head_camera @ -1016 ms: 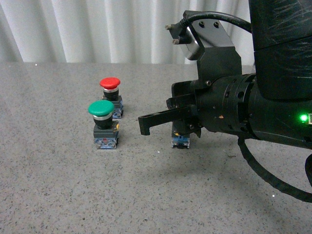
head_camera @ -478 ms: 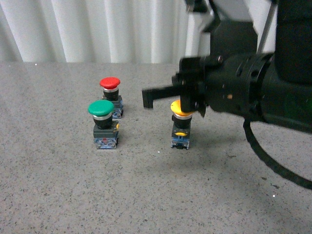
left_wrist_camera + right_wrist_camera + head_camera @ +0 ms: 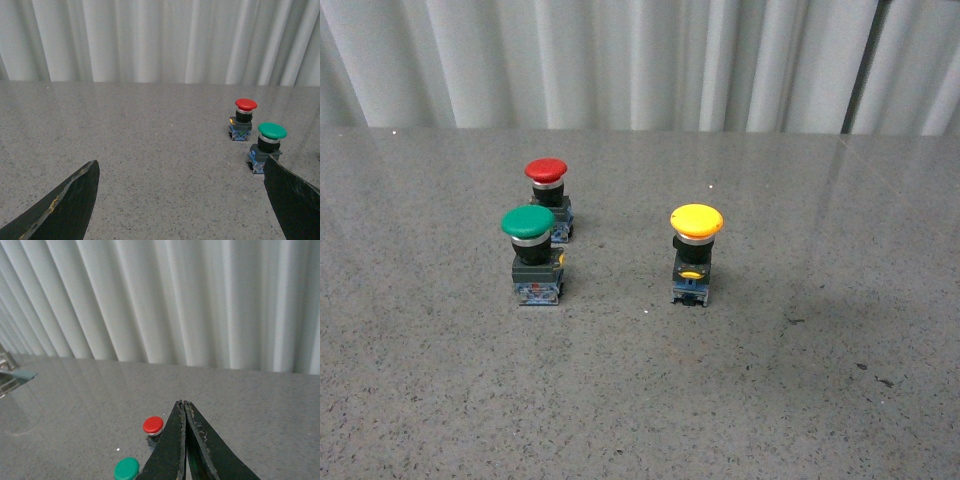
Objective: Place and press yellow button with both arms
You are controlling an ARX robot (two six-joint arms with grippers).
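The right arm has lifted out of the front view, leaving the yellow button (image 3: 696,254) upright, well right of the green button (image 3: 531,255). Right gripper (image 3: 183,407) pressed together for pressing; left gripper (image 3: 180,200) spread, idle.

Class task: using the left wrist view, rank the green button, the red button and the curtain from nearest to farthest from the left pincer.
1. Green button: beside one finger of the open left pincer.
2. Red button: just beyond the green one.
3. Curtain: at the table's far edge.
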